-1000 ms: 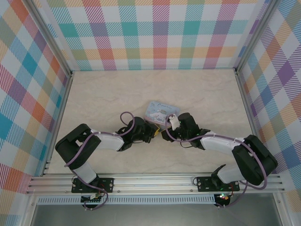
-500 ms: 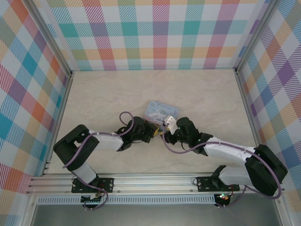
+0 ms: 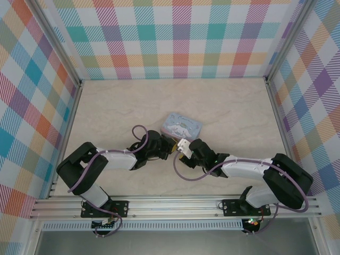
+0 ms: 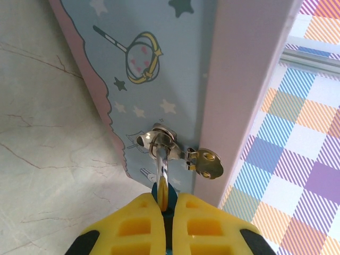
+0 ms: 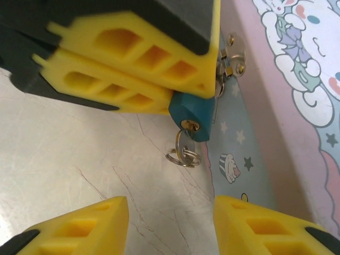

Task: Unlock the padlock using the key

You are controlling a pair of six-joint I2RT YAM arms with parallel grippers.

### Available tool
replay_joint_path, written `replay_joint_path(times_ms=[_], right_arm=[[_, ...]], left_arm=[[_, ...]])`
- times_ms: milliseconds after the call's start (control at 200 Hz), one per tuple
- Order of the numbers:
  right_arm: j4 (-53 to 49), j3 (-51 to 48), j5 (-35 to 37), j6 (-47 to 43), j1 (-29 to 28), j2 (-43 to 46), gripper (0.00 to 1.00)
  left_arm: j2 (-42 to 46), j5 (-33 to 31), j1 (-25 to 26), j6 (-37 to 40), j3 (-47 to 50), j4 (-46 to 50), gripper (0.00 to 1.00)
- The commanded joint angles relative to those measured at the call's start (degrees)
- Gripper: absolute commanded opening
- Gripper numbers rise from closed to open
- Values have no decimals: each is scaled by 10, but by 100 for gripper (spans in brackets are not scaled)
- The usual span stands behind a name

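The small teal padlock (image 5: 192, 119) hangs by its silvery shackle (image 4: 162, 169) from the hasp (image 4: 205, 162) of the light-blue cartoon tin (image 4: 175, 64). My left gripper (image 4: 169, 197) is shut on the padlock's body, and its yellow fingers (image 5: 133, 53) show in the right wrist view. The key (image 5: 182, 142) sits in the keyhole at the padlock's bottom end, with a small ring (image 5: 184, 158) hanging from it. My right gripper (image 5: 171, 204) is open a short way in front of the key, not touching it.
The tin (image 3: 182, 125) lies on the marble-patterned table (image 3: 133, 101), just beyond both grippers. Plaid walls enclose the table on three sides. Both forearms lie low over the near part of the table.
My right arm has turned its gripper and opened it wider, keeping it just in front of the padlock. The left gripper has held the padlock almost still.
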State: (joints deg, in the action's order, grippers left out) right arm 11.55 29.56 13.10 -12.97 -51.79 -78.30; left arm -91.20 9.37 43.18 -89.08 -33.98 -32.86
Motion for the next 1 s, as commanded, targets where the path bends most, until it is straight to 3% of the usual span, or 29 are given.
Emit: replay_joint_path(times_ms=[0,420,625,805,995], right_arm=[[24,17,9,-13,-4,-4,45],[56,40,3,-21,-4,-27,40],[61,43,0,-13,-3,-29,23],[51,47,-15,7,1,-27,0],[30,56,-95,51,28,-19,0]], left_arm=[[20,0,-4,9,4,-3,0],[17,3,-4,9,4,-2,0],[16,5,-4,9,5,-4,0],[15,8,-4,10,4,-6,0],[12,10,-4,11,7,-6,0]])
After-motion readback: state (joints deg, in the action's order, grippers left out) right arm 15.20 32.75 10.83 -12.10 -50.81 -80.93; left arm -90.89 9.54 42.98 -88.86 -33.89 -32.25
